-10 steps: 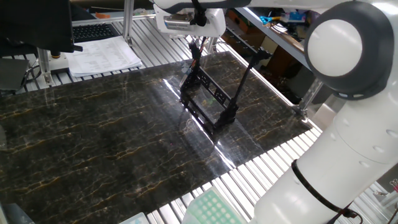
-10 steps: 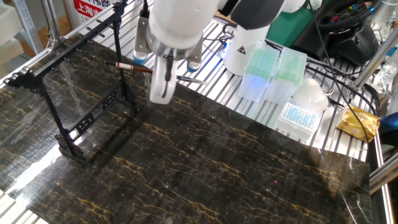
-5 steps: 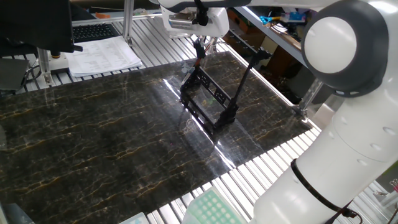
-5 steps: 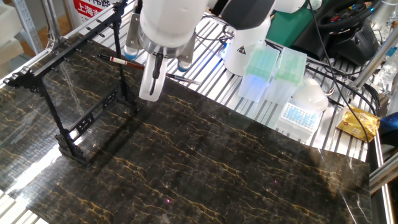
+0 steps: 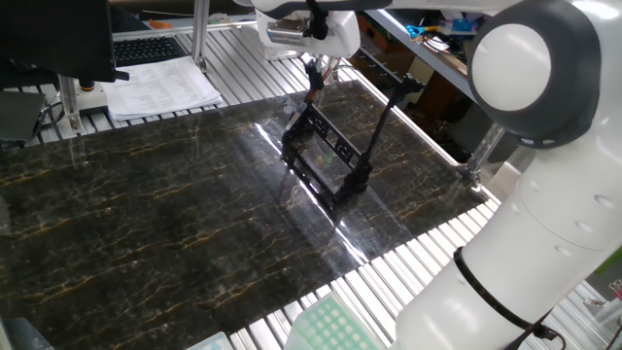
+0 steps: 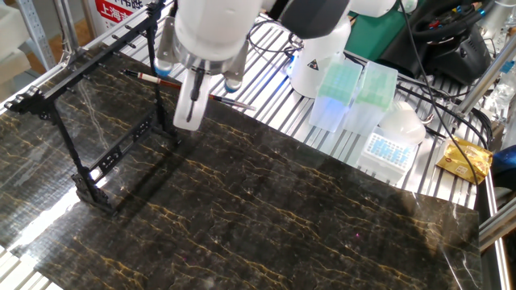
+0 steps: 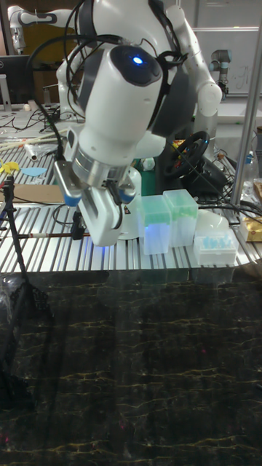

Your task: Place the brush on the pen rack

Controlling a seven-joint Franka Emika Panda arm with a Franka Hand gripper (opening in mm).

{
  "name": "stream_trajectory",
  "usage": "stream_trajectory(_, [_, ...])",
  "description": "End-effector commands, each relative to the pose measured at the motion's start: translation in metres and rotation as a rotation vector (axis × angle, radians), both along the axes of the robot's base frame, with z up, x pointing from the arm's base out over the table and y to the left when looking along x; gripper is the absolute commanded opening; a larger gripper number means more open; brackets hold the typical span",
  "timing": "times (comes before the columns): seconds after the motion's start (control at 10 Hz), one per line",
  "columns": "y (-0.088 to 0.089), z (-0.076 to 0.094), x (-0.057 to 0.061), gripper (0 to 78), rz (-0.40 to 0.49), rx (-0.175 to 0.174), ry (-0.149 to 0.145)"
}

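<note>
Above the dark marbled worktop (image 6: 306,209), at about ten o'clock in the other fixed view, the pincer (image 6: 193,101) hung with its fingers clamped on the brush (image 6: 161,80). That thin stick lay nearly level in the air, its dark end and reddish-brown section reaching toward nine o'clock and a slim pale part sticking out toward three o'clock. The pen rack (image 6: 97,153) stood on the worktop at nine o'clock from the pincer, a black frame of thin bars with slanted upright arms; one arm rose just behind the brush's dark end, though whether the two touched could not be told. From the tall fixed view the brush (image 7: 44,236) ran level from the pincer (image 7: 93,231) toward nine o'clock, near the rack (image 7: 16,240) at the picture's edge. At two o'clock on the slatted surface sat green and clear tip boxes (image 6: 347,93), well apart from the rack.
</note>
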State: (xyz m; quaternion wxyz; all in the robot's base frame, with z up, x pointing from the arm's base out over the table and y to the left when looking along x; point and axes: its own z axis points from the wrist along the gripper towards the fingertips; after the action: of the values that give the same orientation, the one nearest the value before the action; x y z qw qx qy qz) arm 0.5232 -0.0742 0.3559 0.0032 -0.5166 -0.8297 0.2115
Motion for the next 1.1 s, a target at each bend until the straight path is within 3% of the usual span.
stream_trajectory(0.1, [-0.0061,-0.0016,0.0021,1.2,-0.009,-0.008,-0.012])
stream_trajectory(1.1, [-0.0079,-0.0090,0.0058,1.2,-0.025,-0.014,-0.019])
